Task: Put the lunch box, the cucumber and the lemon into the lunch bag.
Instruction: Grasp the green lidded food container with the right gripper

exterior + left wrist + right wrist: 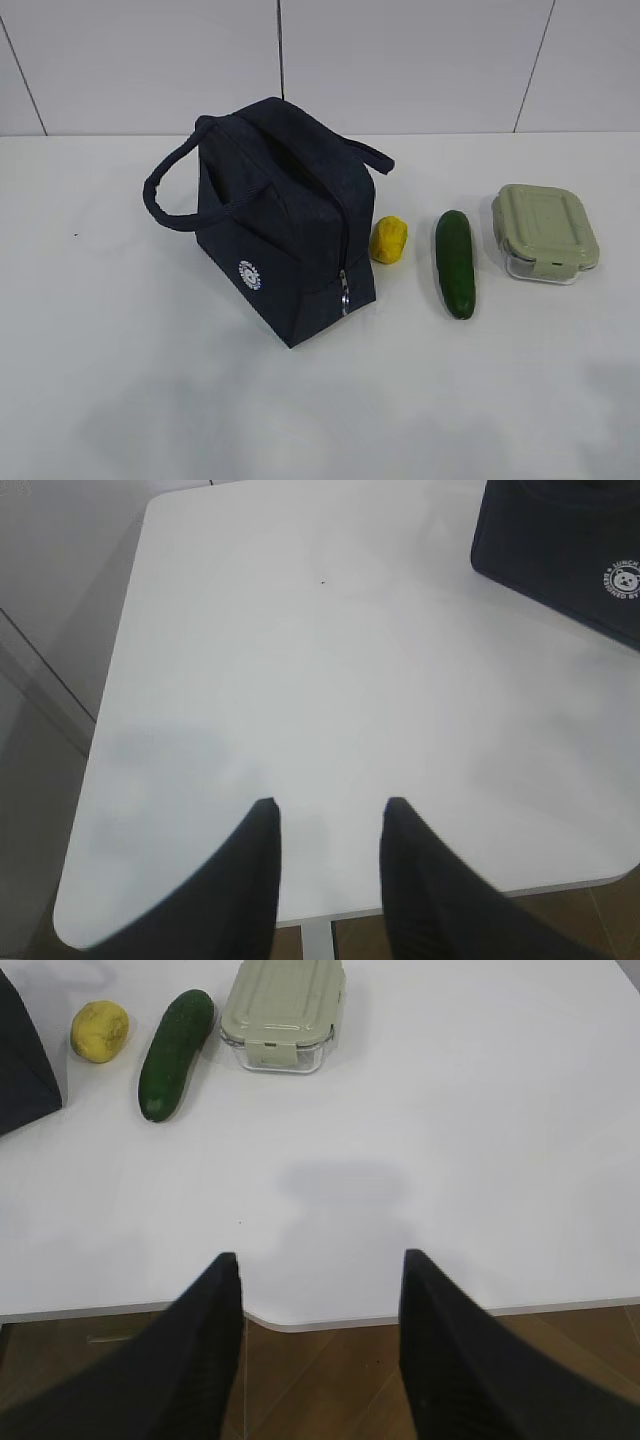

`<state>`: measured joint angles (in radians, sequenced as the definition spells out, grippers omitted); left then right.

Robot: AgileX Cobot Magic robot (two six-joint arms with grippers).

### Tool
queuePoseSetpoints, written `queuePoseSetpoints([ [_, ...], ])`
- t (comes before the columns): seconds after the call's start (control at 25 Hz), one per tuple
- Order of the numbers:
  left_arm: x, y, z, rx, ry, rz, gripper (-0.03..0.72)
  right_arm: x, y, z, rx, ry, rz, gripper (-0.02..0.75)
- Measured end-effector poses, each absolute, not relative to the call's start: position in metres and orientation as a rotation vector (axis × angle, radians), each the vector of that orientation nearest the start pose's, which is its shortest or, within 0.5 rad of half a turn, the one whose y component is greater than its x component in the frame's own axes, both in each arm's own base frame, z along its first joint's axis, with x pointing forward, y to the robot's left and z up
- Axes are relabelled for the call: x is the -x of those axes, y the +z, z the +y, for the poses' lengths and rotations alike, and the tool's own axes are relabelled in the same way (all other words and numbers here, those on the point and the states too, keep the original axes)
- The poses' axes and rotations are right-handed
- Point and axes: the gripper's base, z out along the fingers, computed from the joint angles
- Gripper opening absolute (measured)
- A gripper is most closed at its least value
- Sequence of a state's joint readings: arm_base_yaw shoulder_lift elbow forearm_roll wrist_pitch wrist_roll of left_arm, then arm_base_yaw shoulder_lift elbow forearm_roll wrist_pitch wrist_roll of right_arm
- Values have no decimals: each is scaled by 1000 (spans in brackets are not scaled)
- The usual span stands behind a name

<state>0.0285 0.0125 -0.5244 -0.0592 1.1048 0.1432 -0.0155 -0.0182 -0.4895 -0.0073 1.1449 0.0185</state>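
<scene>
Both grippers, left gripper (325,810) and right gripper (320,1260), hang wide apart and empty at the table (120,400) edge. Lemon (389,240), cucumber (455,263) pointing away, and lunch box (543,232) lie ahead-left of the right one, beside the bag (280,230).

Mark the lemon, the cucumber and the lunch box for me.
lemon (388,240), exterior view, middle of its yellow skin.
cucumber (455,262), exterior view, mid-length of its body.
lunch box (543,227), exterior view, centre of the green lid.
</scene>
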Motion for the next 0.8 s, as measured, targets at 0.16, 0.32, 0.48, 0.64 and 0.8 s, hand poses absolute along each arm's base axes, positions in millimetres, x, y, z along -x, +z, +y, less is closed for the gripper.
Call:
queuePoseSetpoints([
  [0.16, 8, 281, -5, -124, 34, 2072, 245, 10, 268, 0, -37, -7, 2120, 382],
  [0.32, 8, 281, -5, -124, 34, 2072, 245, 10, 268, 0, -37, -7, 2120, 382],
  [0.48, 8, 281, -4, -123, 48, 2072, 245, 10, 268, 0, -37, -7, 2120, 383],
  [0.64, 8, 281, -3, -122, 64, 2073, 245, 10, 268, 0, -37, -7, 2120, 383],
  [0.8, 8, 281, -3, -122, 64, 2073, 245, 10, 268, 0, -37, -7, 2120, 382],
])
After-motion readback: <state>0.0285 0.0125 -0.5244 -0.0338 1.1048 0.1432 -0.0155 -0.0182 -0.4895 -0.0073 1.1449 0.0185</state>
